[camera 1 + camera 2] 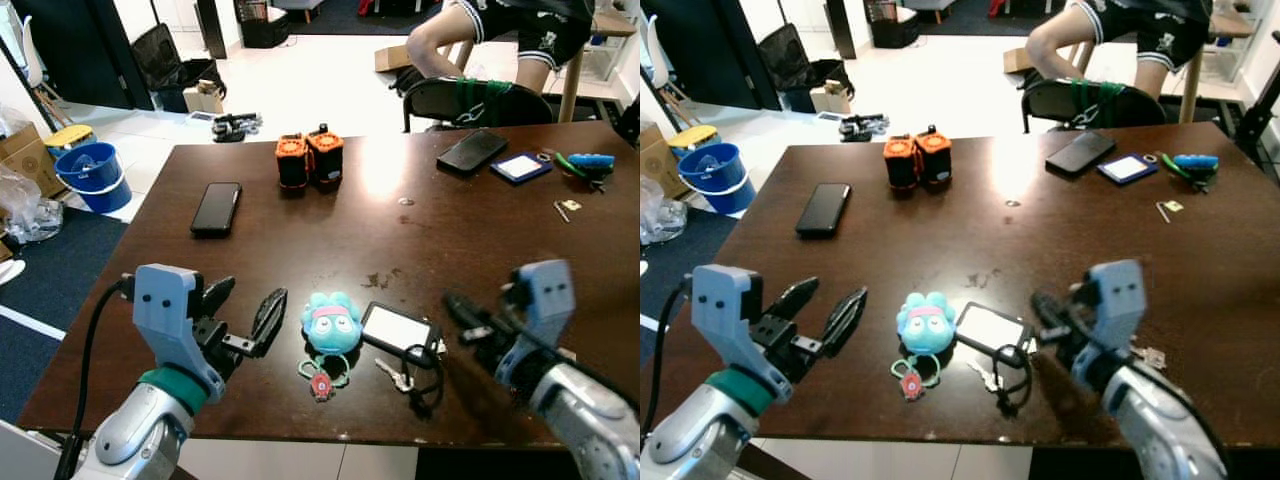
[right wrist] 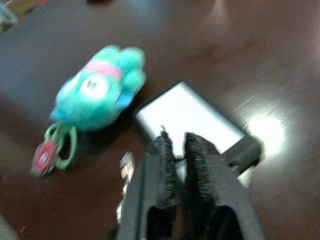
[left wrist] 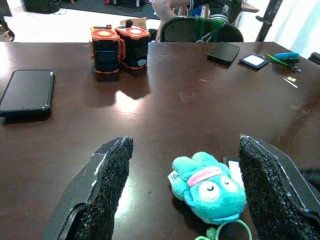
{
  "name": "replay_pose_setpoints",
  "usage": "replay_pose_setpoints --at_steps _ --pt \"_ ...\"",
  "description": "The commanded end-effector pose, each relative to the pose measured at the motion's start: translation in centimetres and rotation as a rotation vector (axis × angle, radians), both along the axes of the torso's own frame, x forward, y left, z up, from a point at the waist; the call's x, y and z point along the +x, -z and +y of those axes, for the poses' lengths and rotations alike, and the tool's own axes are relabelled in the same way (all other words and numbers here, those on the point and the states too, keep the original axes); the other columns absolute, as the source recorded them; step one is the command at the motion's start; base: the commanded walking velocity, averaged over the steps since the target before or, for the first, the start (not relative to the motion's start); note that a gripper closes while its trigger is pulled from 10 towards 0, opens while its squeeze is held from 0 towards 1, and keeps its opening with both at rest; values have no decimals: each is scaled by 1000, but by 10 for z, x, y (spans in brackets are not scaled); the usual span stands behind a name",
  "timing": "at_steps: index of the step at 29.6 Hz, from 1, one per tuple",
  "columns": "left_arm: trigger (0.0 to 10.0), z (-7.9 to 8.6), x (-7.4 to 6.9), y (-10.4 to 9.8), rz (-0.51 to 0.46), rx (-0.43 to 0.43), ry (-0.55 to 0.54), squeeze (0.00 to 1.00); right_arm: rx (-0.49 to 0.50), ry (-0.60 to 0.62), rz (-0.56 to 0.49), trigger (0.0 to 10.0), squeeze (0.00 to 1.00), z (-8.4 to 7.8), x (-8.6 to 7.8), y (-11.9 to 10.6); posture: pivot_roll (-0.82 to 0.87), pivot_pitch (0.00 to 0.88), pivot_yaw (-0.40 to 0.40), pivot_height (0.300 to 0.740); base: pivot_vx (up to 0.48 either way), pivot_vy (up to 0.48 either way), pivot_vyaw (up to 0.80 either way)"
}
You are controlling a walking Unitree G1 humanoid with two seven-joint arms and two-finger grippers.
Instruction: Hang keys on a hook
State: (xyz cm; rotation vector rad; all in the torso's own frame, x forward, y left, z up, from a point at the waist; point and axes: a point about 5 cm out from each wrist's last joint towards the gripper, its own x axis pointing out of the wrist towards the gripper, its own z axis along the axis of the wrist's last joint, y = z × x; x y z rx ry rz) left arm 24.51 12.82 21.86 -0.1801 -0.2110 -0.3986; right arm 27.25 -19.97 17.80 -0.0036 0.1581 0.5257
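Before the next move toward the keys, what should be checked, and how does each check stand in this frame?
1. Keys on the table near its front edge, uncovered: ok.
2. Left tool open, beside the teal plush keychain, touching nothing: ok.
3. Right tool fingers nearly together, holding nothing, just to the right of the white card holder: ok for approach, not ok for grasping until opened.
4. Black strap lies looped by the keys; whether it is tied to them: cannot tell.
5. Hook to hang the keys on: cannot tell.
6. Person seated beyond the far edge, away from both arms: ok.
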Motion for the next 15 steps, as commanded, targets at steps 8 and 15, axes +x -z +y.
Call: replay_pose_setpoints --at_steps 8,15 --pt "10000 1 -3 2 -1 11 5 0 7 35 -2 10000 1000 -4 1 1 -183 147 213 740 0 0 0" --pt "10000 2 -4 2 -1 13 3 0 -28 66 31 10000 1000 -11 1 6 -183 147 213 740 0 0 0"
